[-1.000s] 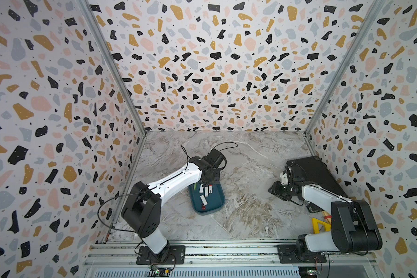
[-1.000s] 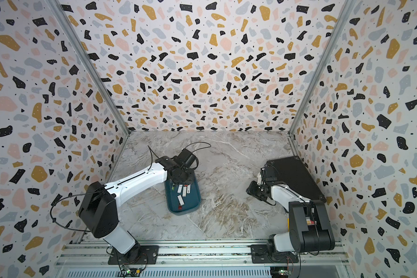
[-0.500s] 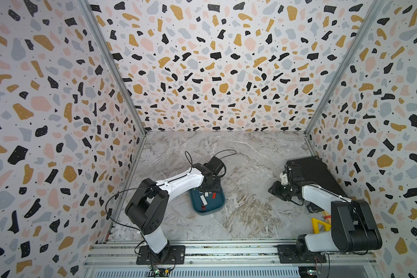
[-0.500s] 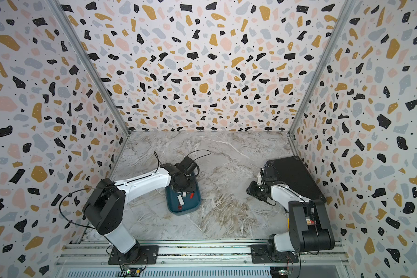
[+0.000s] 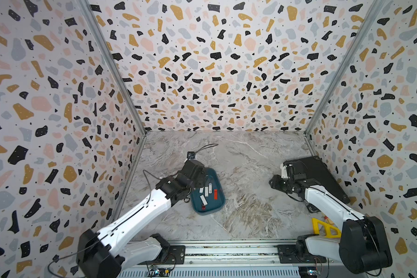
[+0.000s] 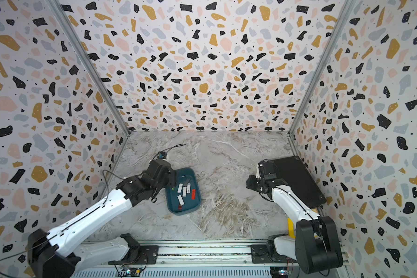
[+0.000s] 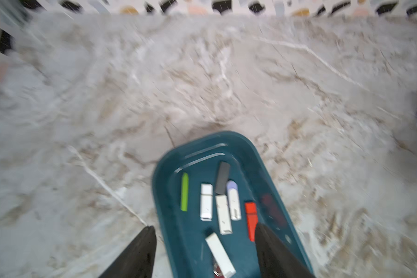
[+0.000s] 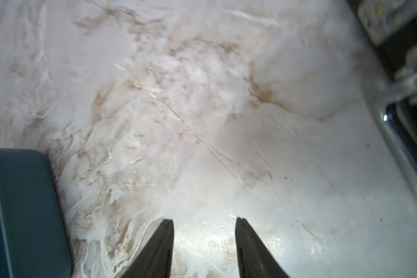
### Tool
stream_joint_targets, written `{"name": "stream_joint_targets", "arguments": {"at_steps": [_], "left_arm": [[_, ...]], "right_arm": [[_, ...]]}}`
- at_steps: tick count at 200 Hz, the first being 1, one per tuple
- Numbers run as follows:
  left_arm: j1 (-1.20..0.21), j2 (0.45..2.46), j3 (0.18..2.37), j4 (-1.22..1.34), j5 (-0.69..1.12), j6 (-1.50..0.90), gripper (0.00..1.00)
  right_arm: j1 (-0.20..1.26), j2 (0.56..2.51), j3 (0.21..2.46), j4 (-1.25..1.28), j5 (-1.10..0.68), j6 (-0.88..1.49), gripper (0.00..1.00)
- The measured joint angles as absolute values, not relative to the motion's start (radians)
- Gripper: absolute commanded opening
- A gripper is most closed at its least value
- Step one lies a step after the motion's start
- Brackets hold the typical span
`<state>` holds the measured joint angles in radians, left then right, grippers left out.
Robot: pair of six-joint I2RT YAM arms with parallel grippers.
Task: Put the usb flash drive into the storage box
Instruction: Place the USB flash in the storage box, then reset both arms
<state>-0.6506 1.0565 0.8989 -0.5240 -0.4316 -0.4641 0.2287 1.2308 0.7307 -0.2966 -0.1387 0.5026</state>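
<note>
The left arm has drawn back from over the storage box (image 5: pixel 212 208) toward the box's left rim, and its claw has spread apart. The right arm has risen a little.

In both top views, the left arm starts at the rail along the lower edge. It folds at a black joint in the lower left corner, then sends its white link diagonally up and right to the black wrist. The left gripper (image 5: pixel 199 179) (image 6: pixel 170 179) hangs over the upper left part of the box.

In the left wrist view the left gripper (image 7: pixel 204 226) stands open and grips nothing. One finger is outside the box rim (image 7: pixel 159 168) and the other is over the box's inside. The nearest usb flash drive (image 7: pixel 218 252), a white one, lies flat on the box floor between them. Beyond it lie more white sticks, a red stick (image 7: pixel 250 216), a green stick (image 7: pixel 184 191) and a grey stick (image 7: pixel 222 177), all inside the box.

The right arm rises from the lower right and reaches up and left, ending low over the marble table (image 5: pixel 246 216). The right gripper (image 5: pixel 275 184) (image 8: pixel 204 219) is also open and empty, with bare marble between its fingers. It sits well right of the box and just left of the black case (image 5: pixel 323 175).
</note>
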Motion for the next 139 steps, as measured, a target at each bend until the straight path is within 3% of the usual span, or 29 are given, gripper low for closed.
{"name": "stream_joint_targets", "arguments": {"at_steps": [15, 59, 74, 94, 139], "left_arm": [[-0.649, 0.907, 0.772, -0.438, -0.574, -0.396, 0.77], [-0.627, 0.603, 0.357, -0.051, -0.806, -0.169, 0.82], [-0.62, 0.633, 0.276, 0.046, -0.847, -0.114, 0.83], [-0.585, 0.741, 0.213, 0.179, -0.87, -0.062, 0.84], [-0.36, 1.004, 0.17, 0.474, -0.742, -0.015, 0.81]], "right_arm": [[0.275, 1.206, 0.767, -0.271, -0.058, 0.45, 0.51], [0.286, 1.124, 0.657, -0.038, 0.215, 0.262, 0.57], [0.286, 1.121, 0.558, 0.084, 0.29, 0.196, 0.62], [0.28, 1.165, 0.481, 0.162, 0.374, 0.12, 0.61], [0.166, 1.365, 0.398, 0.503, 0.423, 0.038, 0.61]]}}
